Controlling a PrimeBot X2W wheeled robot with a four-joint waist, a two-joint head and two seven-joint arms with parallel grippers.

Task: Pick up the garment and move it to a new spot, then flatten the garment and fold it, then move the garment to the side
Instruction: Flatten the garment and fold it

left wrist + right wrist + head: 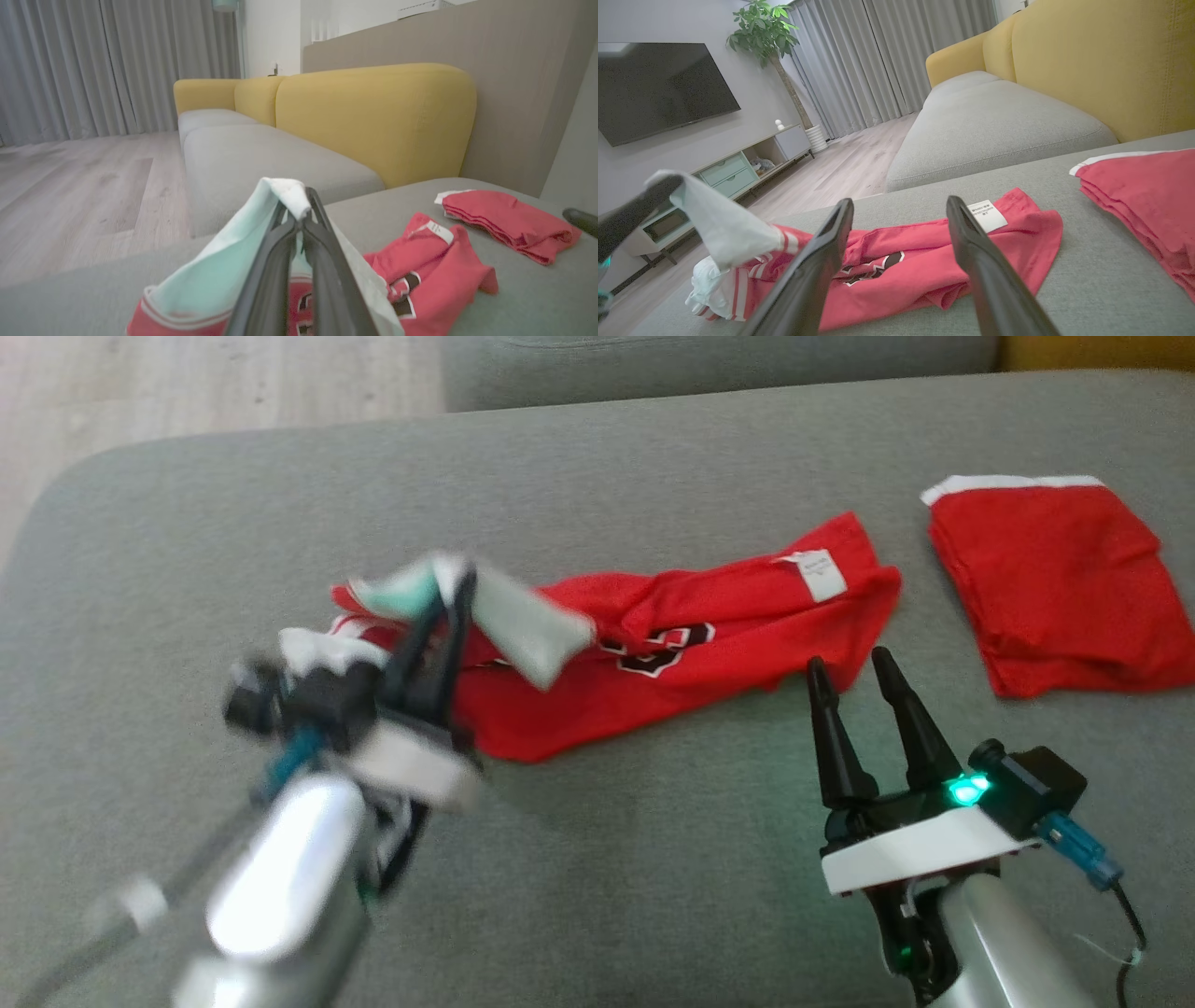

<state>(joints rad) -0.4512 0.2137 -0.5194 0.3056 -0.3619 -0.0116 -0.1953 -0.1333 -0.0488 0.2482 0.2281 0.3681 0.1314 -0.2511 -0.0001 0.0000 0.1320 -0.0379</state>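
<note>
While a red jersey (691, 649) lies crumpled across the middle of a grey cushion (597, 476), the left end effector (453, 586) is clenched on a pale flap at the jersey's left end, holding it raised off the cushion. The right end effector (849, 661) is released, fingers spread, near the jersey's right end. A second red garment (1055, 583) lies folded further right, apart from the jersey.

I am looking over, item by item:
- grey upholstered sofa seat (653, 896), lying under soft indoor light
- yellow backrests (373, 116), running along its far edge
- pale wood-plank floor (70, 186)
- grey full-length curtains (93, 65), hanging closed
- dark wall-mounted television (658, 88)
- low media console (733, 168) with mint drawers, standing beneath the television
- leafy potted plant (761, 28), rising beside the curtains
</note>
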